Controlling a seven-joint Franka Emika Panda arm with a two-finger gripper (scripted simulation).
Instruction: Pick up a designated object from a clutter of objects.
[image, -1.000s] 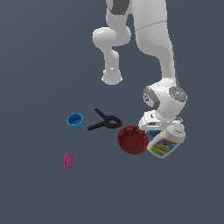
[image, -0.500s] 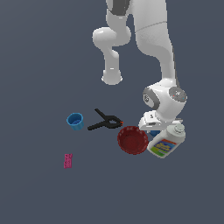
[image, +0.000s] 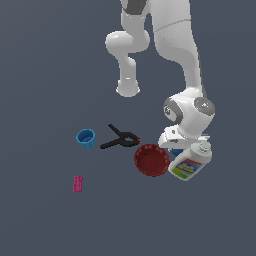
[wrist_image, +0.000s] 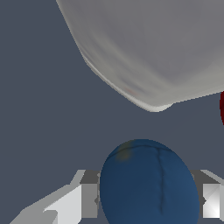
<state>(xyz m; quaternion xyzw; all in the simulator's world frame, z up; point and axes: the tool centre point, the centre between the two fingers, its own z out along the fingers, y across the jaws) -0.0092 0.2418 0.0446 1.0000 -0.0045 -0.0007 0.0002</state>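
I'm at the grasp step: my gripper (wrist_image: 146, 201) straddles the small dark-blue rounded ball (wrist_image: 148, 183), fingers (wrist_image: 70, 203) closed on either side, down between the red ridged bowl (image: 151, 160) and white labelled bottle (image: 190, 162). Next I'd lift straight up.

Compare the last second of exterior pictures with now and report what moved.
Only the arm shifted slightly. The arm is low between the red ridged bowl and the white labelled bottle, as before. The wrist view shows the dark-blue ball between the fingers of the pincer. The light blue cup, black clamp and pink block kept their places.
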